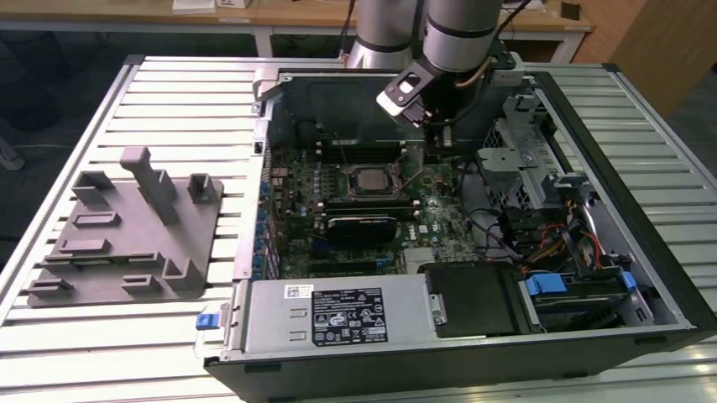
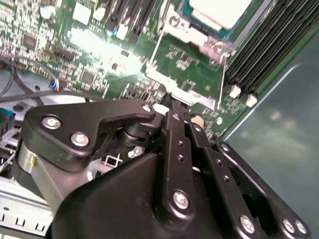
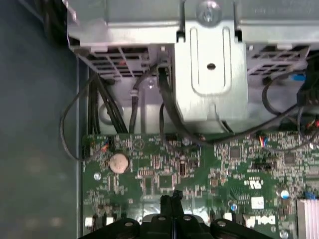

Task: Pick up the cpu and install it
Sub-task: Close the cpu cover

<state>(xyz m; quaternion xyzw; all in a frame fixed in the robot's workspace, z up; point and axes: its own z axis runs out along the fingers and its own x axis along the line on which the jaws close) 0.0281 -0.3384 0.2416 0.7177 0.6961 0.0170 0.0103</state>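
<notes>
cpu [image 1: 367,178] already sitting in socket [image 2: 185,31], looks placed. my gripper [image 3: 172,197] pinched closed, empty, just beside it. can't tell if locked down.

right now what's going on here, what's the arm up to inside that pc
A robot arm is reaching into an open computer case on a slatted table. The cpu already sits in the socket on the green motherboard. The gripper is low over the board just beside that socket, jaws closed together and holding nothing. A grey fixture tray stands beside the case on the exterior view's left.
</notes>
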